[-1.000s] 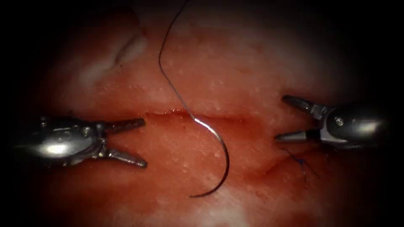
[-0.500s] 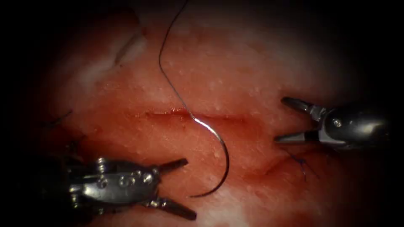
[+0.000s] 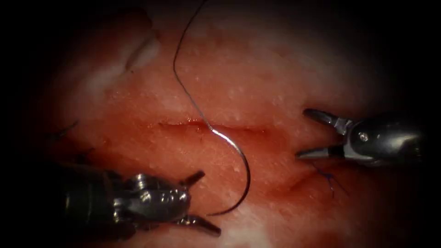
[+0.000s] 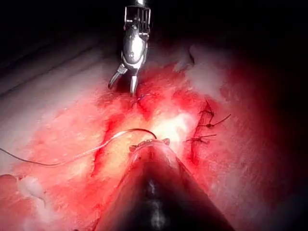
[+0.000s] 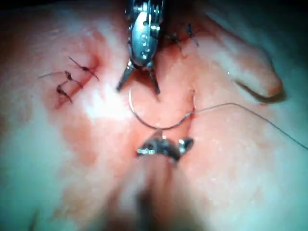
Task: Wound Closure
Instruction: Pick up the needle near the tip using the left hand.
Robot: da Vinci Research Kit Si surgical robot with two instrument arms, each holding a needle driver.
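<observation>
The needle [image 3: 241, 170] lies loose on the tissue [image 3: 275, 82], arcing down from the cut [image 3: 211, 125], swaged end at the cut's lip, tip low; its thread [image 3: 181, 78] runs up and away; my left tool [image 3: 202, 200] sits spread beside the tip, gripping nothing; my right tool [image 3: 305, 133] is spread too, empty, right of the cut, above a tied stitch [image 3: 328, 179].

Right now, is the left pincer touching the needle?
Apart. In the endoscope view the open left pincer straddles the needle tip with a gap on either side; the needle lies free on the tissue.
</observation>
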